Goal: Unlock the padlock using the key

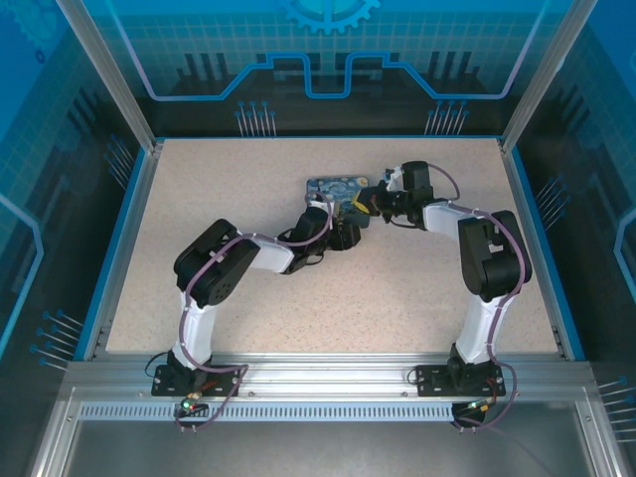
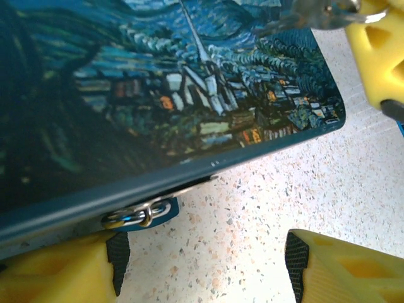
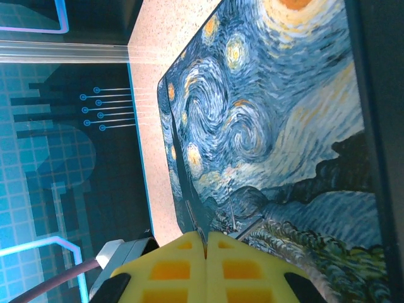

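The dark-blue Starry Night box lies at the middle back of the table. My left gripper is open at the box's near edge, its yellow fingers straddling bare table. Small silver metal rings hang under that edge, just above the left finger. I cannot make out the padlock itself. My right gripper is shut, with a thin metal sliver between its pads. In the left wrist view a silver key shows at that gripper's yellow finger, over the box's corner. From above, both grippers meet at the box's right side.
The speckled table is ringed by a blue rim and dark-blue printed enclosure walls. Both arms reach inward from their bases at the near edge, their elbows bent outward.
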Motion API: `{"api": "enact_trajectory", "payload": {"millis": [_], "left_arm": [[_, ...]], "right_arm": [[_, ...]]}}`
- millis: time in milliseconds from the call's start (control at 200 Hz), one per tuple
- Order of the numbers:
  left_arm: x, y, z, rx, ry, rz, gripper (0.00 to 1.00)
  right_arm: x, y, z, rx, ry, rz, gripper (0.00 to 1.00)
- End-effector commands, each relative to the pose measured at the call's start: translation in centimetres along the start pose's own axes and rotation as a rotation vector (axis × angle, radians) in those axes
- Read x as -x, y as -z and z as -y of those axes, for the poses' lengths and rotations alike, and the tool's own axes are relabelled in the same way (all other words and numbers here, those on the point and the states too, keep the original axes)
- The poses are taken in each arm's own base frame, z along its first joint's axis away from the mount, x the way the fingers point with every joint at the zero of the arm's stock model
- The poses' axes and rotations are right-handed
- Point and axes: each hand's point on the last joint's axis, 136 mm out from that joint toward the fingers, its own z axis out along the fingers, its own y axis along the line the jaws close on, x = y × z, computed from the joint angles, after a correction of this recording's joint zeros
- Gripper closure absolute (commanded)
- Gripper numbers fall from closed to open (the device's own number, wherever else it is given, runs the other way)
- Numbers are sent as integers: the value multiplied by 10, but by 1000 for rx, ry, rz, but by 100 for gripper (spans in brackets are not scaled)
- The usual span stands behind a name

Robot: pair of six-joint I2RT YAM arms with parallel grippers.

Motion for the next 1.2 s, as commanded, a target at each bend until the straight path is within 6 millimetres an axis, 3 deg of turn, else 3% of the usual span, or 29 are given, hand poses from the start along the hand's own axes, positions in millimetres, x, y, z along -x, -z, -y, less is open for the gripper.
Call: {"api": "enact_trajectory", "payload": {"millis": [0, 335, 545, 855, 1196], "left_arm": [[-6, -4, -14, 3, 56, -3, 33], [4, -1, -13, -60, 116, 36, 35], [1, -1, -28, 15, 121, 33, 34], [1, 9, -40, 221, -105, -5, 29], [3, 0, -43, 360, -284, 7, 27]], "right_arm": [[-3, -10, 8, -30, -16, -15, 100], [-1, -13, 11, -33, -25, -15, 100], [-1, -14, 10, -31, -25, -13, 100], [-2, -13, 11, -35, -25, -13, 100], [-3, -13, 13, -33, -28, -16, 100]]}}
